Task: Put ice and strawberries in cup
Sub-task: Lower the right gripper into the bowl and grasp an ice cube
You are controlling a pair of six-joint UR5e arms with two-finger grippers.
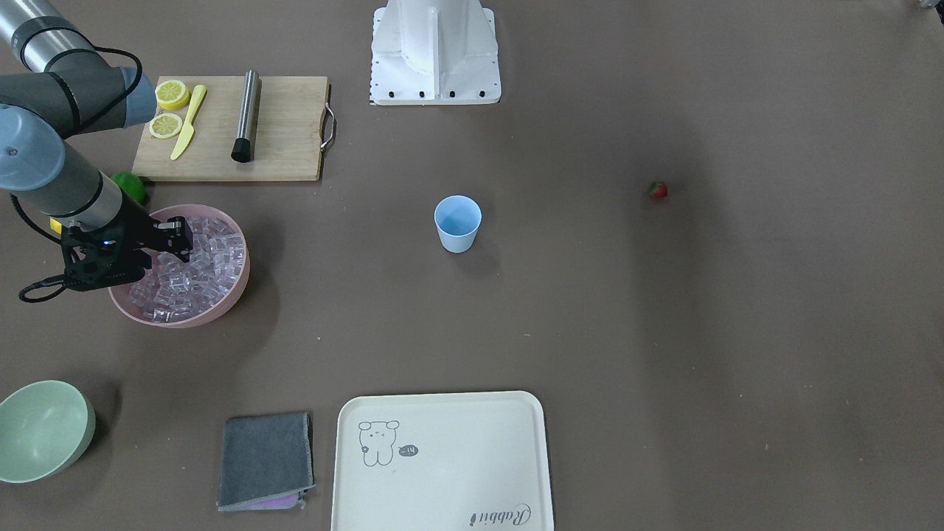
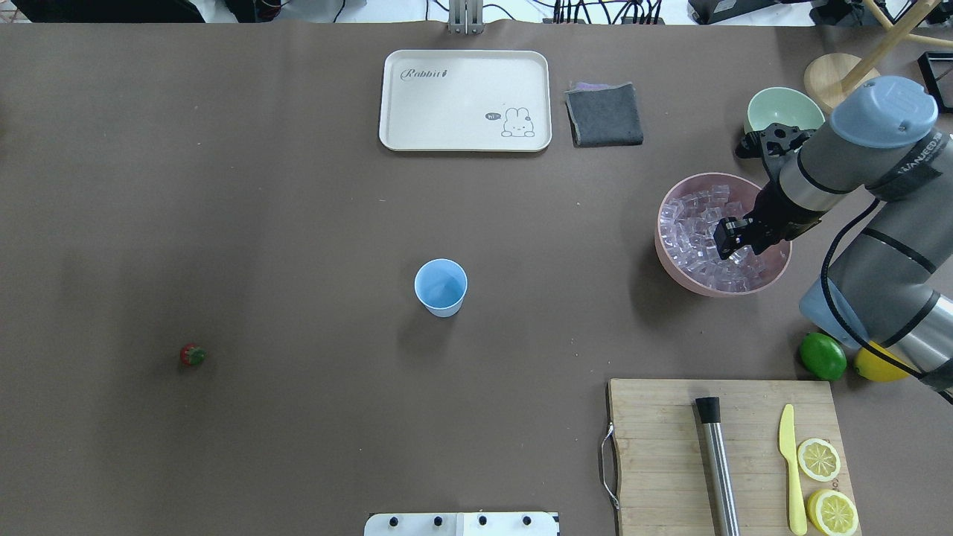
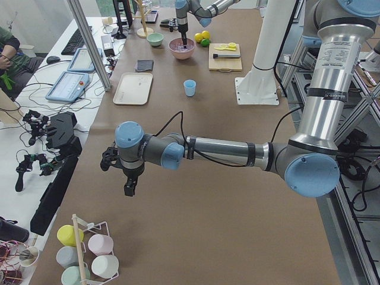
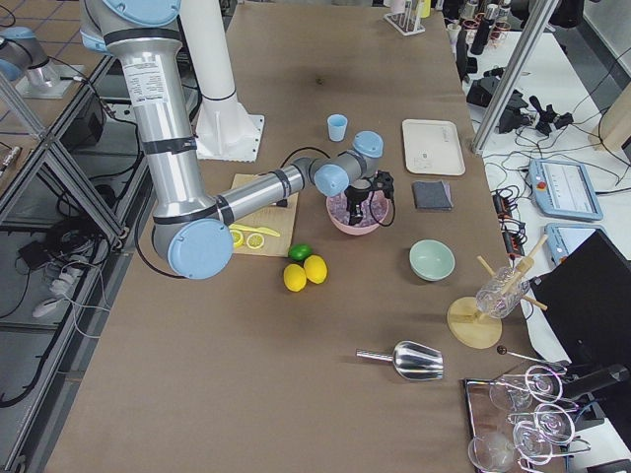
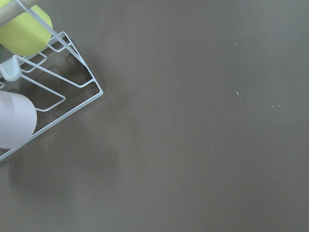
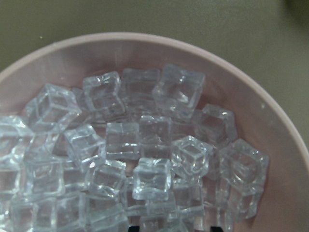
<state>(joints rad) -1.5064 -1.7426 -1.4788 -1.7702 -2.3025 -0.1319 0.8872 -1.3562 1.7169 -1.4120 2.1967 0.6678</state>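
Note:
The light-blue cup (image 1: 457, 223) stands upright mid-table, also in the overhead view (image 2: 441, 286). The tiny red strawberry (image 1: 657, 190) lies alone on the table far from it, on my left side (image 2: 193, 355). The ice (image 1: 210, 269) fills a pink bowl (image 1: 237, 291). My right gripper (image 1: 179, 240) hangs over that bowl with its tips down among the cubes (image 2: 726, 240); it looks open and holds nothing. The right wrist view shows the ice (image 6: 152, 176) close below. My left gripper (image 3: 129, 189) shows only in the left side view, low over bare table; I cannot tell its state.
A cutting board (image 1: 284, 147) with lemon halves, a yellow knife and a steel muddler lies behind the pink bowl, a lime (image 1: 134, 188) beside it. A pale green bowl (image 1: 44, 431), grey cloth (image 1: 265, 461) and cream tray (image 1: 442, 461) sit along the operators' side. A wire cup rack (image 5: 48, 96) is near my left wrist.

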